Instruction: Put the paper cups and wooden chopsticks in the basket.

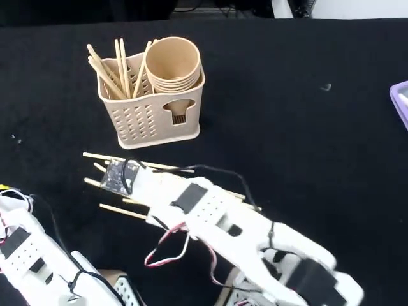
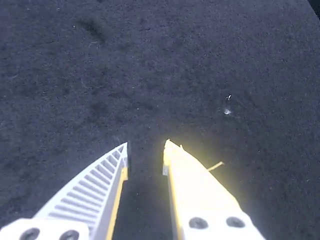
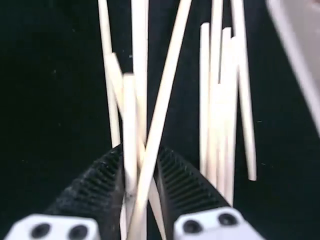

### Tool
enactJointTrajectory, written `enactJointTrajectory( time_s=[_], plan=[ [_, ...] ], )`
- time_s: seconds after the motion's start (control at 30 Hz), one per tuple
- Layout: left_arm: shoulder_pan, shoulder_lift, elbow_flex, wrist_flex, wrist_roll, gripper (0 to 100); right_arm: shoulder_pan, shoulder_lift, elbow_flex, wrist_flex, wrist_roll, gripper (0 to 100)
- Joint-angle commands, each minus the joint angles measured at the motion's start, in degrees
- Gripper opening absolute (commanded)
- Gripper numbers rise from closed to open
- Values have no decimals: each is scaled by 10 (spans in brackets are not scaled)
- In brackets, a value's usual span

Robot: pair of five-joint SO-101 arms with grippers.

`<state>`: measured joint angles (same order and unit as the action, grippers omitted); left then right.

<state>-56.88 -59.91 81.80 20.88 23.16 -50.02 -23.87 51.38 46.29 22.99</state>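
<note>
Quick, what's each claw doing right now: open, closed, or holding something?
Left claw: open, holding nothing.
Right claw: closed on a few wooden chopsticks.

Matt cloth table (image 1: 306,140), bare wooden chopsticks (image 1: 118,211), plastic basket (image 1: 150,118), paper cups (image 1: 182,80)

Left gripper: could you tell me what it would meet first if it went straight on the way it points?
The left gripper would most likely meet the black table first, though the depth is unclear.
</note>
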Motion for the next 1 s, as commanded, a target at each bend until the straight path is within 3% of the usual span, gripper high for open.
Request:
enactJointTrajectory(
  time_s=[0.0,0.33,0.97],
  plan=[
    [-1,-6,-39,-4,4,127,-5,-86,-19,8,-4,10],
    [-1,-6,-38,-4,4,127,-8,-180,-40,-83,-39,10],
    [27,-9,-26,0,1,127,-5,-204,-260,-44,-103,10]
  ],
)
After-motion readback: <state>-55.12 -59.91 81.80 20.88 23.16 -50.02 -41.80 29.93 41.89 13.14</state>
